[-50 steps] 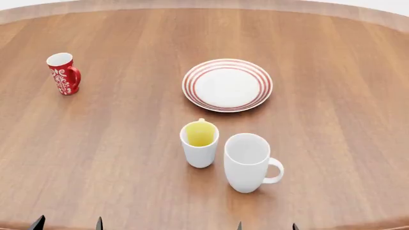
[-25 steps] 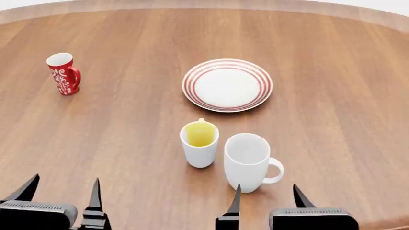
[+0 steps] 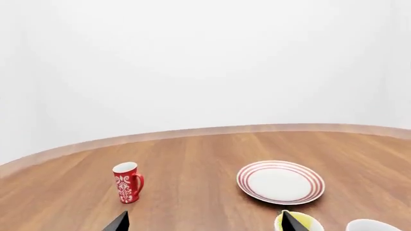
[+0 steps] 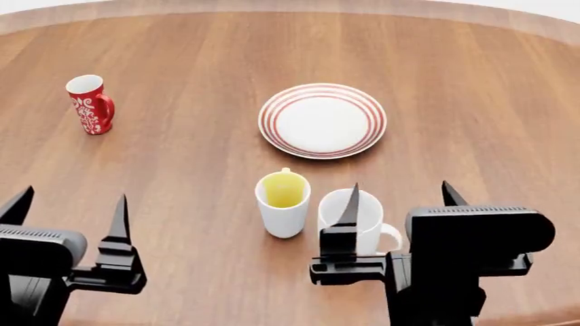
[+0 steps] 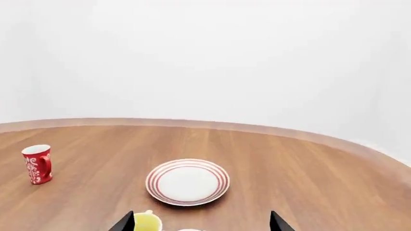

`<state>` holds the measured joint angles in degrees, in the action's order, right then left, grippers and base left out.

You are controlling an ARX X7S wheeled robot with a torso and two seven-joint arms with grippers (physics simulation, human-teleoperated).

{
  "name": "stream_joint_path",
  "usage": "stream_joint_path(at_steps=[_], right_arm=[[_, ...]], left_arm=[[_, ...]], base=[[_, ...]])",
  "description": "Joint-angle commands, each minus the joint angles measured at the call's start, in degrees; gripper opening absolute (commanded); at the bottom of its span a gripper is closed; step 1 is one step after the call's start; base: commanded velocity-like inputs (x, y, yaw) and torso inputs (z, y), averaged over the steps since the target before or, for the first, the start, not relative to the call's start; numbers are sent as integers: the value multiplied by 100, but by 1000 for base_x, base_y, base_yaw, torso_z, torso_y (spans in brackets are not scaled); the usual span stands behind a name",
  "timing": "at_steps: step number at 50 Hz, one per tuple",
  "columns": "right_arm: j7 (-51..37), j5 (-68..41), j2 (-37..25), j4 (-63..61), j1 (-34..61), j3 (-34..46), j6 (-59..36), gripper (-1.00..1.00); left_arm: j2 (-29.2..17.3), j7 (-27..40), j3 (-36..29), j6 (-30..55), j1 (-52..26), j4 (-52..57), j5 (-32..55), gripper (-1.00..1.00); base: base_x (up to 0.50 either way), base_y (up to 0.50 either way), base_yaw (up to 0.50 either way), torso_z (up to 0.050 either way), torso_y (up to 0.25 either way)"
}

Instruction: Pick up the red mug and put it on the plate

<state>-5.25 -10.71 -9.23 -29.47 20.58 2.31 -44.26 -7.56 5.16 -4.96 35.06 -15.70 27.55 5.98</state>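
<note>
Red mug (image 4: 91,104) standing upright way over on the far left of the wooden surface (image 4: 181,176), handle turned toward the plate side, nothing touching it. Also visible from the left wrist (image 3: 127,182) and the right wrist (image 5: 37,164), same deal, alone on the wood.

Plate (image 4: 322,120) sitting flat near the middle, well apart from the red mug, bare on top. Shows up in both wrist views too (image 3: 280,182) (image 5: 187,182).

Nearer than the plate: yellow mug (image 4: 282,203) with its yellow inside, and just beside it a white mug (image 4: 365,227), partly hidden behind the right arm.

Left gripper (image 4: 69,212) low at the near left edge, fingers spread wide, holding nothing, nowhere near the red mug. Right gripper (image 4: 401,200) at near right, fingers also spread wide and empty, one finger (image 4: 350,207) crossing in front of the white mug in the head view; no way to tell if touching or just above it.
</note>
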Motion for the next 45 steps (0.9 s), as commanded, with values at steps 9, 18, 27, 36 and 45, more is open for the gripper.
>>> stream_joint_path(at_steps=[9, 18, 27, 36, 45], right_arm=[[-842, 404, -319, 806, 1155, -826, -478, 100], [-950, 476, -439, 1005, 1287, -935, -452, 100], [-1034, 463, -470, 1034, 1383, -1034, -633, 100], [-1052, 450, -492, 1028, 1496, -969, -786, 100], [-1060, 432, -515, 978, 1560, -909, -923, 100]], left_arm=[[-95, 81, -11, 79, -110, 19, 106, 100], [-143, 118, -1, 79, -120, 12, 146, 100], [-177, 146, -7, 50, -108, 3, 188, 100], [-210, 181, 8, 59, -121, 26, 236, 100], [-241, 221, 10, 41, -107, 24, 268, 100]], base=[[0, 0, 0, 0, 0], [0, 0, 0, 0, 0], [4, 0, 0, 0, 0], [473, 0, 0, 0, 0], [500, 0, 0, 0, 0]])
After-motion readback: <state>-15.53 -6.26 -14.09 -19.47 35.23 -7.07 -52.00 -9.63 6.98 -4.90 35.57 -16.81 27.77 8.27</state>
